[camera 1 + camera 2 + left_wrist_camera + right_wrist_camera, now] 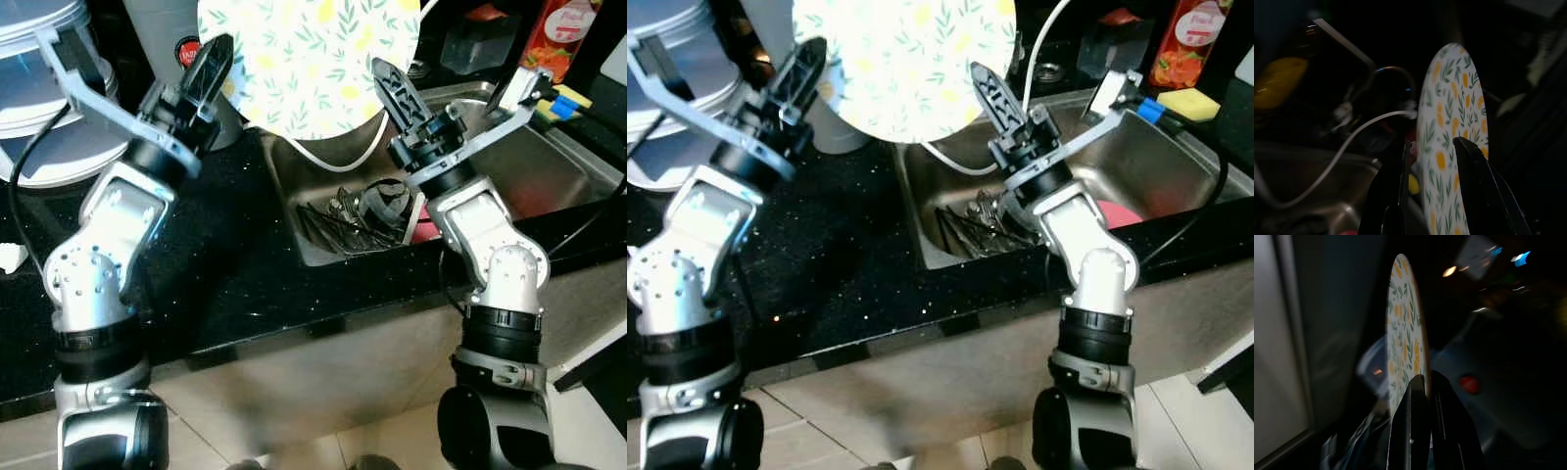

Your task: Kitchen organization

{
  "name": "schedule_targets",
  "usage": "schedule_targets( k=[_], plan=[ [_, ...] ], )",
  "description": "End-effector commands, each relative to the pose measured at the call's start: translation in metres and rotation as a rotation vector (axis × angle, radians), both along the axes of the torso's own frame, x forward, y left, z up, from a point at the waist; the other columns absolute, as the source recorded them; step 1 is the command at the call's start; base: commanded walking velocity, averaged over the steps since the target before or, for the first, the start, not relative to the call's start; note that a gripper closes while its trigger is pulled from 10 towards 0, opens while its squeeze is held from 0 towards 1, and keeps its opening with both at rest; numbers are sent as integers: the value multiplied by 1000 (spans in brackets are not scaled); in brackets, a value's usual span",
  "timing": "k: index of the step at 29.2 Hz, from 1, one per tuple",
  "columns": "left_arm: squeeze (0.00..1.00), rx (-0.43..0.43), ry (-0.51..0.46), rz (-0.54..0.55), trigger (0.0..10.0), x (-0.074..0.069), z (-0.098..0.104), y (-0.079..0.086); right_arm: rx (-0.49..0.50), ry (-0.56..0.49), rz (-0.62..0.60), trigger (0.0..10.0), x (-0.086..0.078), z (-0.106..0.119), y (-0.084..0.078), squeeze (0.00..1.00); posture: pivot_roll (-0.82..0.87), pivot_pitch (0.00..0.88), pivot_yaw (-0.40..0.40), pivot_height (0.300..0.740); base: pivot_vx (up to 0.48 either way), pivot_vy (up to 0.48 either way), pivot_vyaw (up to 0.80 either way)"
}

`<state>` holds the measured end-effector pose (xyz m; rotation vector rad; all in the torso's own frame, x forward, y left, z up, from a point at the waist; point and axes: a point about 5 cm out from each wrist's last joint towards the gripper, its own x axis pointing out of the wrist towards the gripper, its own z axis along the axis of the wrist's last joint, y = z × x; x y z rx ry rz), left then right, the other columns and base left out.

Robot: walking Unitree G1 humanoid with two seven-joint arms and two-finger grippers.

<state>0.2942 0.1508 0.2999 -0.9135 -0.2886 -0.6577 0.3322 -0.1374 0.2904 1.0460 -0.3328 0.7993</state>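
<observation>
From the head, the right arm is holding a round plate (309,64) up over the far edge of the sink (549,166), its leaf-and-lemon face turned toward the camera. The left gripper (211,69) is meeting the plate's left rim and the right gripper (397,93) its right rim, yet from here the fingers are reading as single dark blades, so the grip itself is not showing. Below the plate, cutlery (343,220) is lying in the sink beside a pink item (423,231), a white cable (333,157) is looping across the basin, and the black tabletop (235,255) is running along the front. A yellow sponge (1187,101) and a red carton (1185,39) are sitting behind the sink in the right eye. The left wrist view is catching the plate (1454,147) edge-on, with one finger (1484,196) on each side of the rim, the gripper still open around it. The right wrist view is giving the same edge-on plate (1403,347), and there the two fingers (1410,431) are clenched tight on the lower rim; the rest is dark and blurred.
</observation>
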Motion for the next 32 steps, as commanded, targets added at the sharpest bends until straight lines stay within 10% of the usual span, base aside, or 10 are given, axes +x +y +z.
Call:
schedule_targets(
  k=[1,5,11,20,21,31,32],
  plan=[
    [0,22,-2,31,10000,-2,0,6,14,18,-53,10000,5,1,-6,0,-2,5,75,740,0,0,0],
    [0,21,70,103,10000,-3,-16,20,-1,159,-259,10000,33,-12,-29,0,7,0,71,740,0,0,0],
    [0,42,72,123,10000,-5,-17,21,-370,503,-531,10000,66,-58,-36,0,16,0,62,740,0,0,0],
    [0,53,82,131,10000,-4,-20,19,-598,629,-592,10000,75,-83,-31,0,17,0,58,740,0,0,0],
    [0,53,82,131,10000,-4,-20,19,-583,672,-584,10000,75,-90,-32,1000,20,0,57,740,0,0,0],
    [0,55,89,133,10000,-4,-20,18,-474,660,-642,10000,79,-84,-41,1000,19,0,61,740,0,0,0],
    [0,55,90,131,10000,-4,-20,18,-468,630,-671,10000,79,-78,-45,416,19,0,61,740,0,0,0]
  ],
)
